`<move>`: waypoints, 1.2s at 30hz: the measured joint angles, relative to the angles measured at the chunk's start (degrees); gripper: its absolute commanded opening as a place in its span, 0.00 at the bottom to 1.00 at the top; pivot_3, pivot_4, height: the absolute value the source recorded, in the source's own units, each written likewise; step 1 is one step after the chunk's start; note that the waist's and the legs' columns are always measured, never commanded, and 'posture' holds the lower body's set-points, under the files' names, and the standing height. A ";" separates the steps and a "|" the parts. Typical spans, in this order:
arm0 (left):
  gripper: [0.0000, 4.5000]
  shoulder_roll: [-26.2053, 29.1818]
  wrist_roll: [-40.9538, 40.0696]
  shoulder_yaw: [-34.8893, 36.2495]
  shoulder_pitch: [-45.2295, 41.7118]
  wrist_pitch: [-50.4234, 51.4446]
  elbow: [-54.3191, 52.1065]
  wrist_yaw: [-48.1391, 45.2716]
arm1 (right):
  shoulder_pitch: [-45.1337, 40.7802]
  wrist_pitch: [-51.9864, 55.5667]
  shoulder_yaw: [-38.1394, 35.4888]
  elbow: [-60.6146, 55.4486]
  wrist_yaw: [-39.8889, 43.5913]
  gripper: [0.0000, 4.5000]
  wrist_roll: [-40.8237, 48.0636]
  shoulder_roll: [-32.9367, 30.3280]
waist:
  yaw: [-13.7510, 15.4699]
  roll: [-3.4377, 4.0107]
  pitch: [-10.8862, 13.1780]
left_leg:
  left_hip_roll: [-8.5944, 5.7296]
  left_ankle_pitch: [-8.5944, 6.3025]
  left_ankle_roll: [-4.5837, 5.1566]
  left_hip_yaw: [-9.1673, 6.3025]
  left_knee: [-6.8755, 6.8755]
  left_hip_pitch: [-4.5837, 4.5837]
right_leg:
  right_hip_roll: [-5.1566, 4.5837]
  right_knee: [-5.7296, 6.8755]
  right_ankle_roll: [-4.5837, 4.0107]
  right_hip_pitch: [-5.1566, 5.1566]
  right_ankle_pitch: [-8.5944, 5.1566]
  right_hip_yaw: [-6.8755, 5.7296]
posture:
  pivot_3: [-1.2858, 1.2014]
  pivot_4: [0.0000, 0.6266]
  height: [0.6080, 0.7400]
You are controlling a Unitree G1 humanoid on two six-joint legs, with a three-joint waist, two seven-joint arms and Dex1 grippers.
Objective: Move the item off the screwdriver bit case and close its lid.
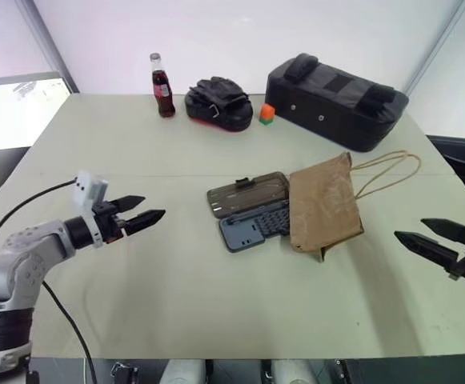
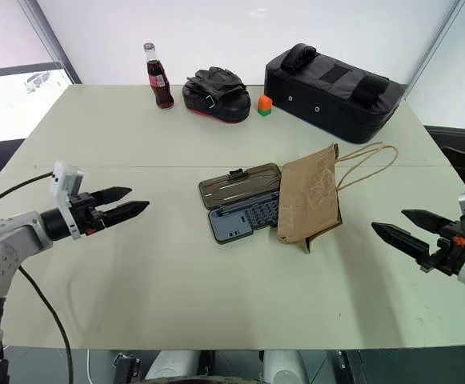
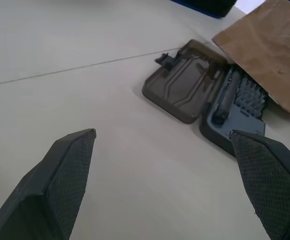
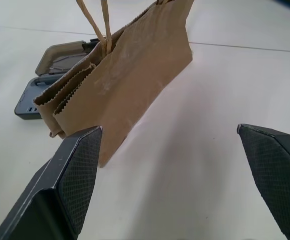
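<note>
A flat brown paper bag with twine loop handles lies across the right end of the open screwdriver bit case, hiding that part of its tray. The case's smoky brown lid lies flat on the table behind the tray, its small black latch tab on the far edge. My left gripper hovers open to the left of the case, pointing at it. My right gripper hovers open to the right of the bag. Both are apart from the things.
Along the table's far side stand a cola bottle, a black glove-like bundle, a small orange and green block and a large black padded bag. The light table has bare room in front of the case.
</note>
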 measured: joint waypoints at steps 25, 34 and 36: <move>0.99 0.31 2.67 -3.58 -1.60 -1.40 1.66 -3.53 | -0.63 1.85 -1.86 -0.17 -1.49 1.00 0.12 0.00 | 0.00 -0.01 0.01 | 0.00 0.00 0.00 0.00 0.00 0.00 | 0.01 0.00 0.00 0.00 0.00 0.00 | 0.52 0.24 1.00; 0.99 0.46 5.73 -6.06 -3.47 -4.07 2.49 -4.42 | -2.99 3.50 -1.86 1.31 -4.23 1.00 0.10 -0.09 | 0.00 -0.01 0.01 | 0.00 0.00 0.00 0.01 0.00 -0.01 | 0.01 0.00 0.00 0.00 0.00 0.00 | 0.52 0.24 1.00; 0.99 0.47 5.70 -6.64 -4.47 -3.97 2.86 -5.27 | -4.34 5.01 -1.93 2.08 -5.61 1.00 0.27 -0.68 | -0.01 -0.01 0.03 | 0.00 0.00 0.00 0.01 0.00 -0.01 | 0.01 0.01 0.00 0.00 0.00 0.00 | 0.52 0.24 1.00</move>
